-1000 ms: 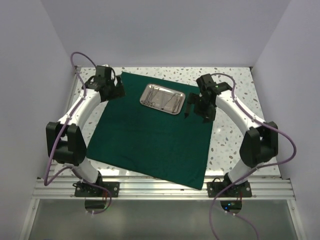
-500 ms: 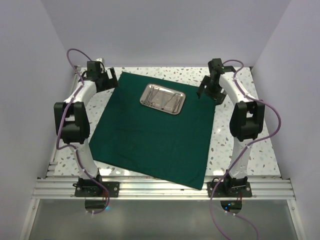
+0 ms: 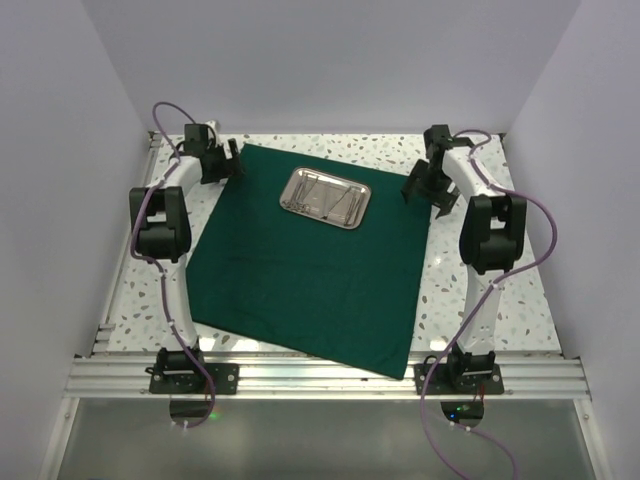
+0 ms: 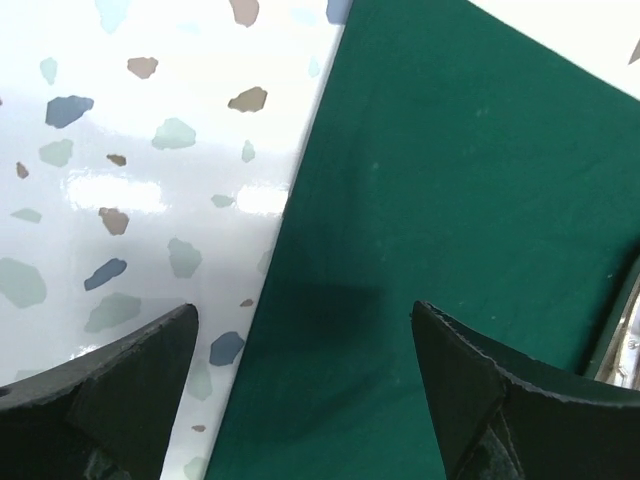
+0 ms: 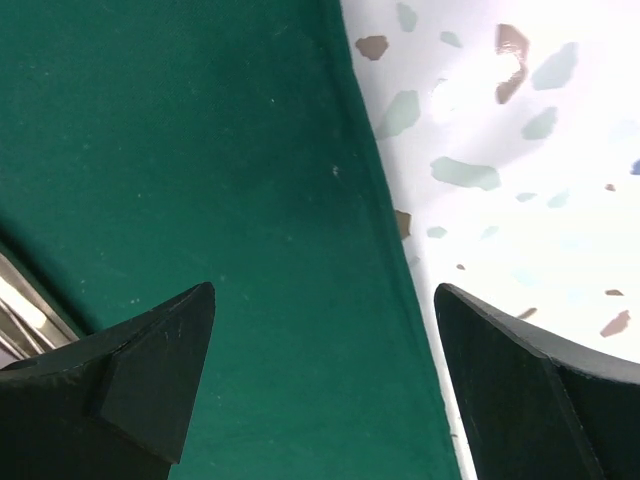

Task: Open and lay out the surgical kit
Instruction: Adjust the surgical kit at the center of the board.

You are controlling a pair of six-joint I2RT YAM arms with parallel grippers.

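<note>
Both left fingers (image 4: 110, 390) and right fingers (image 5: 130, 370) hang spread over green cloth (image 3: 310, 270) edges.

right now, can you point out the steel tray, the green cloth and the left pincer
steel tray (image 3: 291, 189), top external view, on its left rim
green cloth (image 3: 310, 285), top external view, on the bare middle of the sheet
left pincer (image 4: 303, 320), left wrist view, midway between its two open fingertips
</note>
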